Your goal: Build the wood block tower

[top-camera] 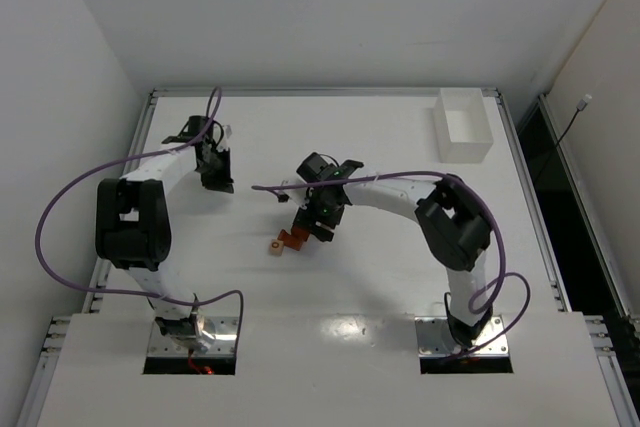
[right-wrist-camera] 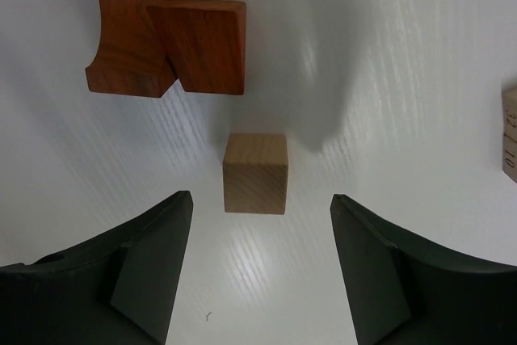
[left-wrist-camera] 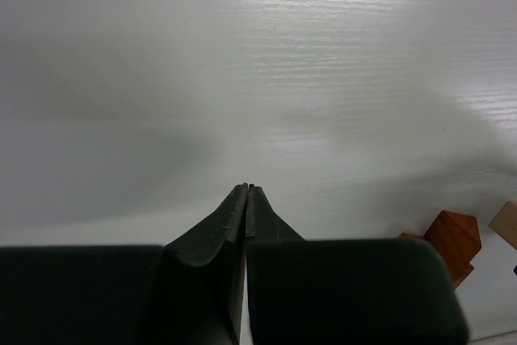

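Observation:
A pale tan cube (right-wrist-camera: pixel 256 173) lies on the white table, just ahead of the gap between my right gripper's open fingers (right-wrist-camera: pixel 262 197). Beyond it lie a reddish-orange arch block (right-wrist-camera: pixel 125 34) and a reddish-orange bar (right-wrist-camera: pixel 206 46), touching each other. In the top view the right gripper (top-camera: pixel 320 225) hovers over this spot, with a reddish-orange block (top-camera: pixel 292 239) and a pale tan block (top-camera: pixel 276 247) at its left. My left gripper (left-wrist-camera: pixel 248 189) is shut and empty, further left on the table (top-camera: pixel 215 175). A reddish-orange block (left-wrist-camera: pixel 452 240) shows at its lower right.
A white rectangular tray (top-camera: pixel 465 125) stands at the back right of the table. Another pale block (right-wrist-camera: pixel 509 135) is cut off at the right edge of the right wrist view. Purple cables loop over both arms.

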You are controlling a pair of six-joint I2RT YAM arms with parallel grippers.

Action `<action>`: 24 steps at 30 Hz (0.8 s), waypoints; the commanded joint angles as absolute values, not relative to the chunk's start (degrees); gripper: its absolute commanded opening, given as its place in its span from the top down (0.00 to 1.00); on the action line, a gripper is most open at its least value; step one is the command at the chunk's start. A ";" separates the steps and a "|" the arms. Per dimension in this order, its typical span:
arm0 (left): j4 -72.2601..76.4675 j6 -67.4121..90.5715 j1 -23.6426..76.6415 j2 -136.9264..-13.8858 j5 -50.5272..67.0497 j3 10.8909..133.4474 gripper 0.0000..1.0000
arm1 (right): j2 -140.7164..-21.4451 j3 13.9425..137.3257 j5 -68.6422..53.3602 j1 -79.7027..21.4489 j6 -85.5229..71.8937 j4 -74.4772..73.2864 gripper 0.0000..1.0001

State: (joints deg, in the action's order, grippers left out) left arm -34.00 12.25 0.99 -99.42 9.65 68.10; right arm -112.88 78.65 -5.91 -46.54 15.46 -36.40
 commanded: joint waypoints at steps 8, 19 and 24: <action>-34.01 11.87 0.26 -99.84 10.46 70.05 1.00 | -116.19 80.60 -4.92 -45.88 15.47 -34.80 0.44; -33.40 11.34 0.26 -99.06 10.99 69.00 1.00 | -109.63 84.54 -4.39 -45.18 14.69 -35.33 1.00; -31.38 12.56 0.79 -95.54 6.52 67.15 1.00 | -106.87 96.19 -2.11 -40.80 3.38 -39.98 1.00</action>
